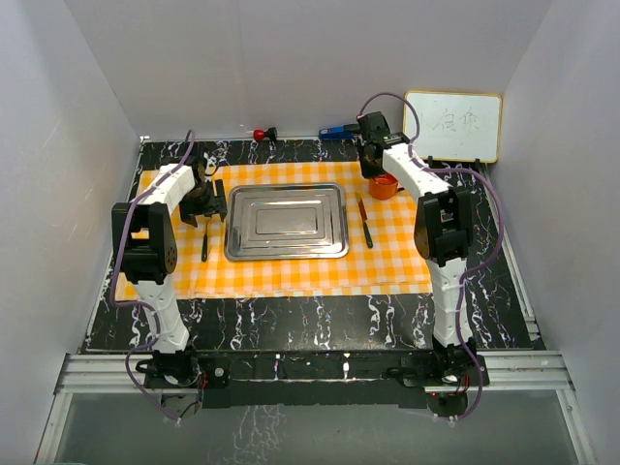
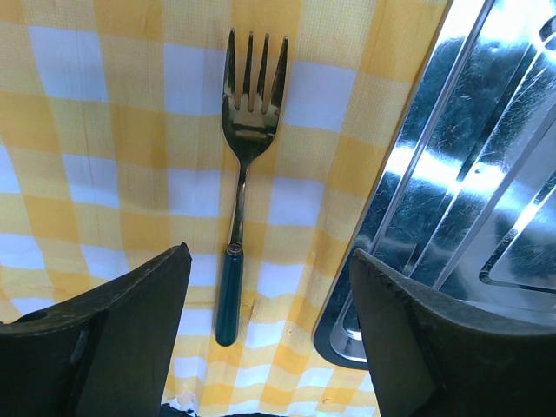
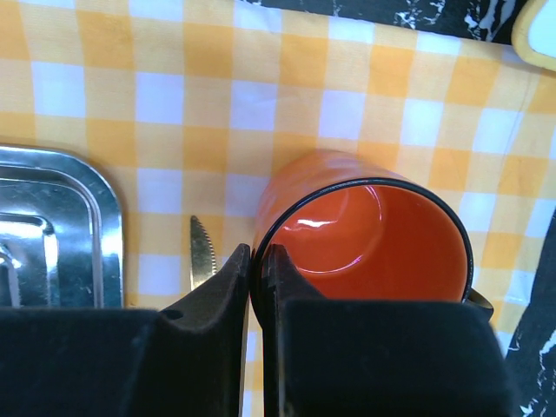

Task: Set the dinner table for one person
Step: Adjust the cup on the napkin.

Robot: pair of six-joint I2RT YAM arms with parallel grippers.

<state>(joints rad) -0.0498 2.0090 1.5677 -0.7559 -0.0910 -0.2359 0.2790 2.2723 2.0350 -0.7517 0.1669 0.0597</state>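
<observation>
The black marble-veined dinner table (image 1: 310, 325) carries an orange-and-white checked cloth (image 1: 281, 276) with a steel tray (image 1: 287, 221) in its middle. A fork with a dark green handle (image 2: 236, 217) lies on the cloth left of the tray (image 2: 469, 174); it shows in the top view too (image 1: 205, 242). My left gripper (image 2: 269, 330) is open just above the fork's handle end. A knife (image 1: 365, 221) lies right of the tray; its serrated tip shows in the right wrist view (image 3: 201, 252). My right gripper (image 3: 259, 278) is shut on the rim of an orange cup (image 3: 365, 234), also in the top view (image 1: 385, 186).
A small whiteboard (image 1: 453, 126) leans at the back right. A blue object (image 1: 334, 132) and a red-topped marker (image 1: 263, 133) lie along the table's back edge. White walls enclose the table on three sides.
</observation>
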